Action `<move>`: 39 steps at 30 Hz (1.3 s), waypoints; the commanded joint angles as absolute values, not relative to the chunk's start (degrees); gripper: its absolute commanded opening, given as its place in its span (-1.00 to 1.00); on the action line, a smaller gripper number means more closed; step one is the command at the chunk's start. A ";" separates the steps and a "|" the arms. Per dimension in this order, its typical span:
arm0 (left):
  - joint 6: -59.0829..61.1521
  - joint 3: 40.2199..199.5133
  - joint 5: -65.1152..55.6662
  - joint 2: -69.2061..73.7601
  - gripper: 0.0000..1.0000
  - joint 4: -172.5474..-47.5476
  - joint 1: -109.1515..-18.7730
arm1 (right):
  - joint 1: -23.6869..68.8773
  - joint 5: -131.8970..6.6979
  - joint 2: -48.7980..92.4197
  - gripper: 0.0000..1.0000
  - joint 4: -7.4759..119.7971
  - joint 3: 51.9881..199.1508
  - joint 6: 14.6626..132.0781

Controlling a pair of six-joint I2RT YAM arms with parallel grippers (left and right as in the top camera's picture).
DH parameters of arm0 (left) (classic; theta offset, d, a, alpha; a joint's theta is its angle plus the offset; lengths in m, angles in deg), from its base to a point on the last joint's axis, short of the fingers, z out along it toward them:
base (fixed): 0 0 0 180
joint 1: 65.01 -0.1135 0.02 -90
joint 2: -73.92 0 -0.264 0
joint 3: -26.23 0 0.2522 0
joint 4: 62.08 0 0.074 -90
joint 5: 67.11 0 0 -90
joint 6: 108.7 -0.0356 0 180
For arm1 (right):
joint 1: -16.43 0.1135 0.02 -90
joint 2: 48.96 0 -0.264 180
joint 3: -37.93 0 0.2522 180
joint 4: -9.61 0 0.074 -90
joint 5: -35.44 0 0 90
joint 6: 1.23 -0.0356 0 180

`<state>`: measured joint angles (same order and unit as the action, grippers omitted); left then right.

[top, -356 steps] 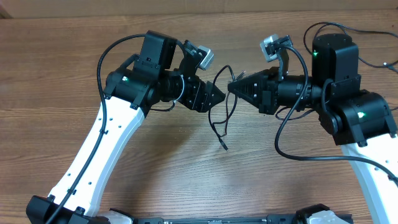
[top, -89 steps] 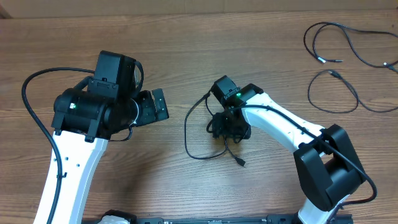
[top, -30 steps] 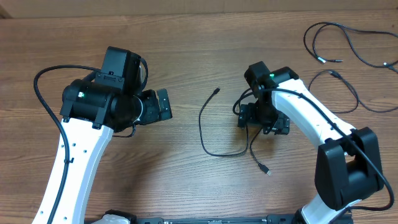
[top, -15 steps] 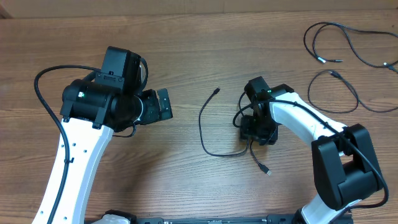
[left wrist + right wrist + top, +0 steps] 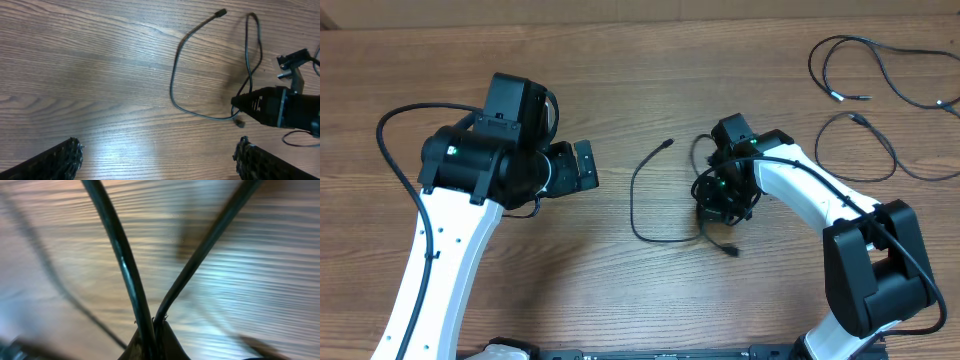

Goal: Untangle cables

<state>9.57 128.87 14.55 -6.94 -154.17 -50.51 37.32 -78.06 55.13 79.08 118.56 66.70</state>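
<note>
On the cable (image 5: 632, 200) — plug tip toward far edge — right tool (image 5: 151, 341), clamped; left tool (image 5: 159, 157) wide.

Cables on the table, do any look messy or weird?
Only the middle cable: it bunches in loops around the right gripper, which pinches two of its strands. The far-right cables lie loose and separate.

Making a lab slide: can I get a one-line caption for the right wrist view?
Right hand pinches two strands of black cable over the wood-grain table.
</note>
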 commanded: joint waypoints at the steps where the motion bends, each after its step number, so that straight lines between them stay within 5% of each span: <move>1: 8.48 129.72 14.29 -9.43 0.99 -153.55 -50.73 | 37.36 -91.53 53.91 -0.92 78.90 121.03 72.67; 9: 7.45 129.72 12.35 -14.96 1.00 -153.36 -50.75 | 37.36 -90.17 53.91 -0.93 83.34 121.25 86.55; 24: 7.47 129.72 13.00 -16.88 0.99 -152.88 -50.75 | 38.10 -86.50 53.01 -0.92 83.03 123.85 85.63; 39: 10.23 129.72 12.78 -16.88 0.99 -151.28 -50.75 | 54.39 -64.42 53.06 -0.92 76.30 124.42 81.92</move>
